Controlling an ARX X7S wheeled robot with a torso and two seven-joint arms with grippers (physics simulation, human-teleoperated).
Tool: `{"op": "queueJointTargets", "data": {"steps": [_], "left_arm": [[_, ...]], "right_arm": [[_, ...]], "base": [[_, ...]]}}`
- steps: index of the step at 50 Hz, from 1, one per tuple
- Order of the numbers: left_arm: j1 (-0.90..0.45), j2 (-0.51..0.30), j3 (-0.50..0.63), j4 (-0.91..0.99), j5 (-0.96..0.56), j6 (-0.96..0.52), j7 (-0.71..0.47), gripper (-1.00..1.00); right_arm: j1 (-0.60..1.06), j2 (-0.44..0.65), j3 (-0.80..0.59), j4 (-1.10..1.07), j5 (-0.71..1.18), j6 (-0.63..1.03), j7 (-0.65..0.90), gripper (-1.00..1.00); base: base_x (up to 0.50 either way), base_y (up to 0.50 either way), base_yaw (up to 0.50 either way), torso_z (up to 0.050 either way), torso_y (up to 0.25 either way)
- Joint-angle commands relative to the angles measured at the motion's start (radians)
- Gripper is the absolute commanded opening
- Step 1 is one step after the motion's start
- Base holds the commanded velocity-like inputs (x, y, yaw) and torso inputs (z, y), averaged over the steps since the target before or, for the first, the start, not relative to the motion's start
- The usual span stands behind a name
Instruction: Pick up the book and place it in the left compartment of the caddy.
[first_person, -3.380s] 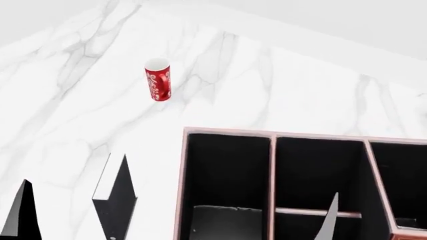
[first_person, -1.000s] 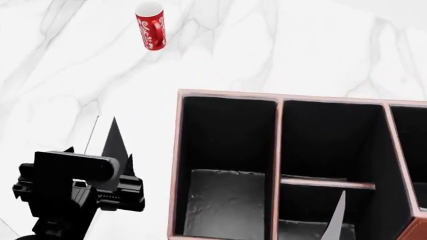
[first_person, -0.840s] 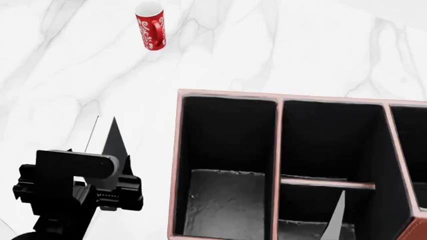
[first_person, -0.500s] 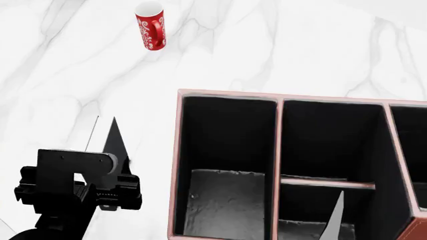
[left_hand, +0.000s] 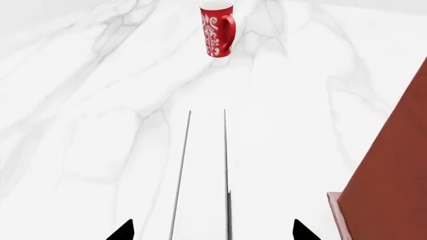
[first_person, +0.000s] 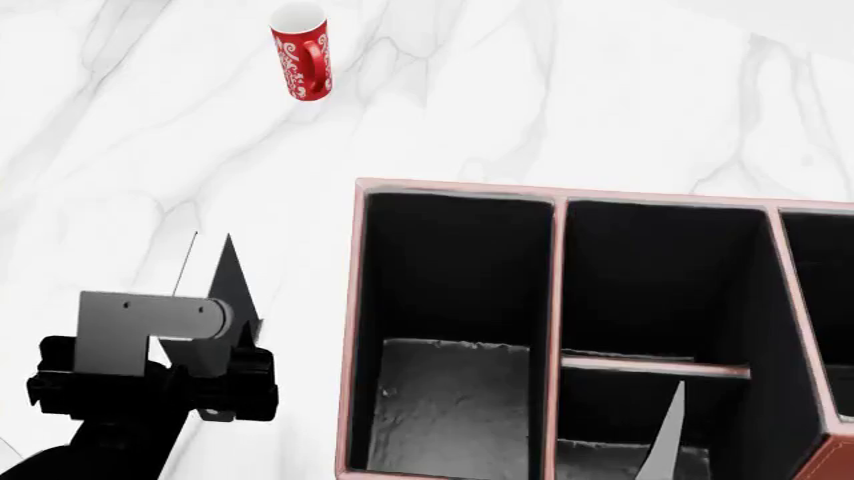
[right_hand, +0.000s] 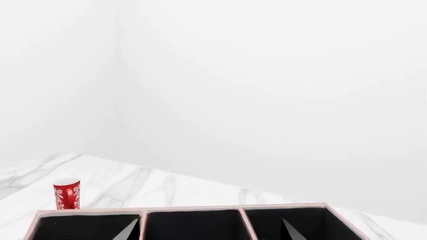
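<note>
- The book (first_person: 230, 285) is seen standing on edge on the marble surface (first_person: 601, 100), toward its near edge and just beside the outer left wall of the caddy (first_person: 355, 330), without touching it.
- In the left wrist view the book is shown edge-on as two thin dark lines with white between them. Its long axis is judged to run from the near edge toward the far edge, roughly parallel to the caddy's left wall.
- The left pincer (left_hand: 212, 232) is held wide open, with one fingertip on each side of the book. No contact is visible and nothing is gripped.
- The right pincer (right_hand: 210, 231) is likewise spread and empty, poised over the caddy's bays. The left arm is therefore plainly the nearer one.
- The left compartment (first_person: 454, 290) lies to the right of the book, across one wall, and nothing is seen in it.
- A red mug (first_person: 302, 52) is placed well apart, toward the far edge.
- The coming closure is judged to depend on the book being centred between the fingertips.
</note>
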Motion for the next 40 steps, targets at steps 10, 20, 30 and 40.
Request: {"op": "queueJointTargets", "data": {"steps": [10, 20, 30, 40], "left_arm": [[-0.048, 0.005, 0.017, -0.058, -0.008, -0.052, -0.001, 1.0], [-0.061, 0.007, 0.018, -0.078, -0.008, -0.043, 0.004, 1.0], [-0.07, 0.014, 0.004, -0.099, -0.027, -0.042, 0.009, 1.0], [-0.072, 0.017, 0.007, -0.123, -0.025, -0.029, 0.011, -1.0]], "right_arm": [[0.0, 0.007, -0.002, 0.005, 0.003, -0.01, 0.006, 1.0], [0.0, 0.01, -0.005, 0.001, 0.005, -0.007, 0.013, 1.0], [0.001, 0.014, -0.008, 0.004, 0.006, -0.01, 0.015, 1.0], [0.004, 0.016, -0.013, 0.009, 0.005, -0.014, 0.015, 1.0]], "base": [[0.0, 0.0, 0.0, 0.0, 0.0], [0.0, 0.0, 0.0, 0.0, 0.0], [0.0, 0.0, 0.0, 0.0, 0.0], [0.0, 0.0, 0.0, 0.0, 0.0]]}}
